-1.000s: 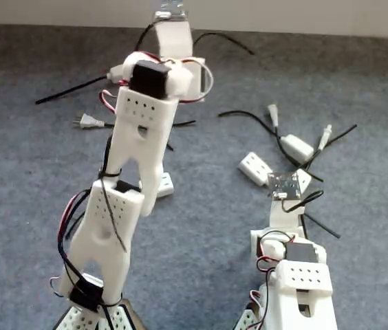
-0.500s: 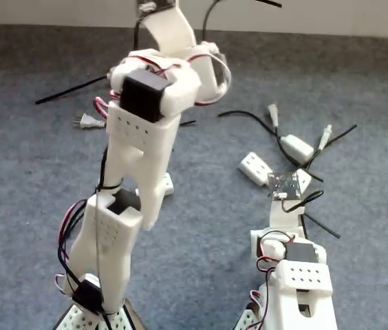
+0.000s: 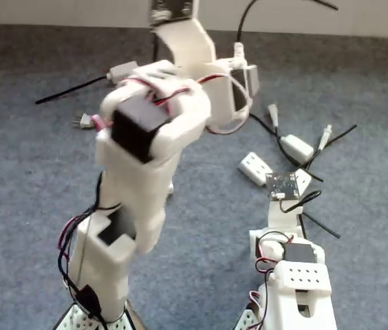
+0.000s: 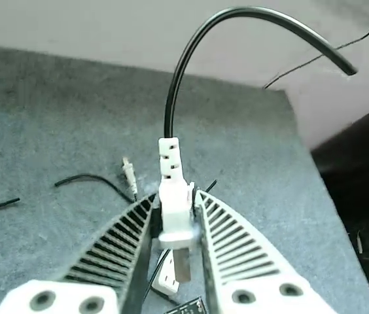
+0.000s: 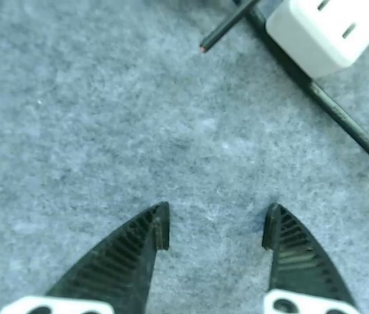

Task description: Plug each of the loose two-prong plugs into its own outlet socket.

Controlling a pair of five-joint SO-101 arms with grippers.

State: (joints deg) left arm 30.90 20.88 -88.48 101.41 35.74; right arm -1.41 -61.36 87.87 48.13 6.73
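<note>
Far left on the grey carpet [image 3: 22, 206]: a loose plug [image 3: 81, 122] lying flat. Just past it, a 2nd plug [image 3: 122, 71], white, w/ a thin lead [image 3: 70, 91] trailing off leftward. Now the left arm [image 3: 146, 158], reared up high over the middle. The left gripper [image 4: 175, 198] is clamped tight on the held plug [image 4: 170, 216], fingers [image 4: 227, 229] squeezing both sides of the white body, a metal prong sticking out back between them. Its black cable [image 4: 191, 59] arches up & over. On the carpet beyond it lies a floor plug [image 4: 128, 171] w/ its own dark lead.

Moving right: an outlet socket [image 3: 254, 168] flat on the carpet, apart from the rest. Beyond it a white block [image 3: 296, 146] on a black lead, w/ a small plug [image 3: 273, 112] one side and another plug [image 3: 327, 132] the other. The right arm [image 3: 297, 275] sits low by the near edge. The right gripper [image 5: 217, 226] is spread wide w/ nothing between the fingers, over carpet. A socket block [image 5: 325, 26] & dark cord [image 5: 348, 127] lie just ahead of its tips.
</note>
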